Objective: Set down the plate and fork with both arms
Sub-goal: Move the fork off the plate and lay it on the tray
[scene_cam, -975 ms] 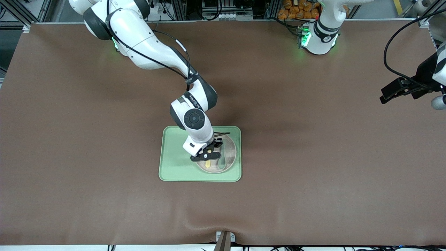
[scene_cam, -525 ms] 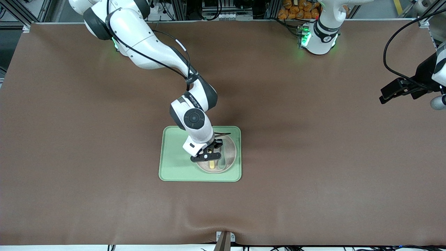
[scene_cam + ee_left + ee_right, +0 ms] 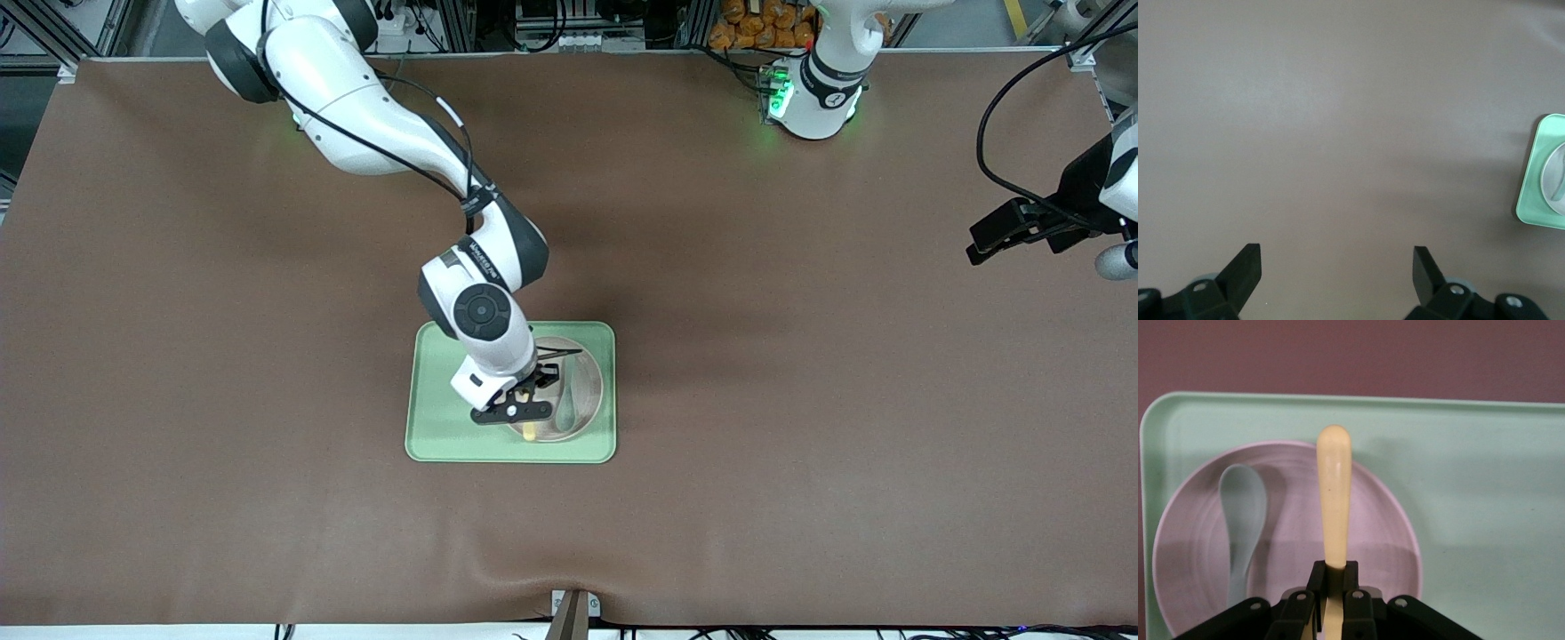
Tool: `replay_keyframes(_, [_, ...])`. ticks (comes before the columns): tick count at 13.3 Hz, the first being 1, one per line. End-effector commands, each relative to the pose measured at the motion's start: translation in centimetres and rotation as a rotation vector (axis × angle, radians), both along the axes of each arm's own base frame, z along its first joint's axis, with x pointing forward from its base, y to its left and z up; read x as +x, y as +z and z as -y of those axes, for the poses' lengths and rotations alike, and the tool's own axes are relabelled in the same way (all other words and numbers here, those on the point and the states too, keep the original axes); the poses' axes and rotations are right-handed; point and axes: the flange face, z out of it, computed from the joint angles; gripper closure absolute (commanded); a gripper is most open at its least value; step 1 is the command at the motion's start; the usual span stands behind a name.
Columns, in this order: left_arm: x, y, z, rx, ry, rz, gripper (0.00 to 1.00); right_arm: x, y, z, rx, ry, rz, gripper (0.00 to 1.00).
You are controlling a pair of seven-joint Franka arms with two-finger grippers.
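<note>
Right arm (image 3: 373,124): glossy white rounded shell segments, dark grey joint bands, round dark grey cap with central disc at wrist joint, small black lettering on wrist band. Black cable clipped along forearm. Green light at base.

Right claw (image 3: 514,402): black crossbar, two black fingers, small silver screw heads on finger mounts.

Left arm (image 3: 831,62): white base column, dark grey ring, green status light, black cable looping to wrist.

Left claw (image 3: 1337,270): two black wedge-shaped fingers, silver screws.
</note>
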Motion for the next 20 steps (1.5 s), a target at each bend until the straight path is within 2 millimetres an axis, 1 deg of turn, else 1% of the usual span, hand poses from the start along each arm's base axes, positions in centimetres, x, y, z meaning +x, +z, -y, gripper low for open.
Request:
replay_keyframes(1, [-0.9, 0.7, 1.3, -0.007, -0.040, 0.016, 0.00, 1.8, 1.7, 2.9, 0.074, -0.002, -0.035, 1.00])
replay_keyframes(3, [-1.0, 0.7, 1.3, -0.007, -0.040, 0.013, 0.00, 2.3, 1.8, 4.6, 0.067, -0.007, -0.051, 1.00])
replay_keyframes(5, [-0.9, 0.9, 1.0, -0.004, -0.037, 0.018, 0.00, 2.7, 1.4, 6.7, 0.051, -0.031, -0.087, 1.00])
replay_keyframes(6, [-0.9, 0.9, 1.0, -0.006, -0.035, 0.020, 0.00, 2.8, 1.1, 7.3, 0.047, -0.038, -0.095, 1.00])
replay_keyframes(7, [-0.9, 0.8, 0.8, -0.005, -0.032, 0.017, 0.00, 2.4, 0.2, 7.4, 0.038, -0.037, -0.111, 1.00])
replay_keyframes(8, [-0.9, 0.8, 0.6, -0.005, -0.027, 0.015, 0.00, 2.3, -0.2, 8.3, 0.030, -0.042, -0.120, 1.00])
replay_keyframes(12, [-0.9, 0.8, 0.2, -0.005, -0.020, 0.014, 0.00, 0.3, -0.4, 11.2, 0.013, 0.013, -0.125, 1.00])
replay_keyframes(14, [-0.9, 0.8, 0.2, -0.005, -0.015, 0.015, 0.00, -0.7, -1.8, 12.2, 0.018, 0.030, -0.097, 1.00])
replay_keyframes(15, [-0.8, 0.8, 0.1, -0.003, -0.018, 0.015, 0.00, -0.9, -2.3, 12.4, 0.022, 0.026, -0.085, 1.00])
replay_keyframes(17, [-0.9, 1.0, -0.3, -0.006, -0.012, 0.018, 0.00, -1.2, -3.1, 11.9, 0.031, 0.025, -0.061, 1.00])
replay_keyframes(18, [-1.0, 1.1, 0.1, -0.005, -0.020, 0.021, 0.00, -1.3, -3.5, 12.1, 0.033, 0.023, -0.055, 1.00])
replay_keyframes(20, [-1.0, 1.2, 0.2, -0.001, -0.024, 0.022, 0.00, -0.9, -3.0, 12.1, 0.038, 0.020, -0.049, 0.39])
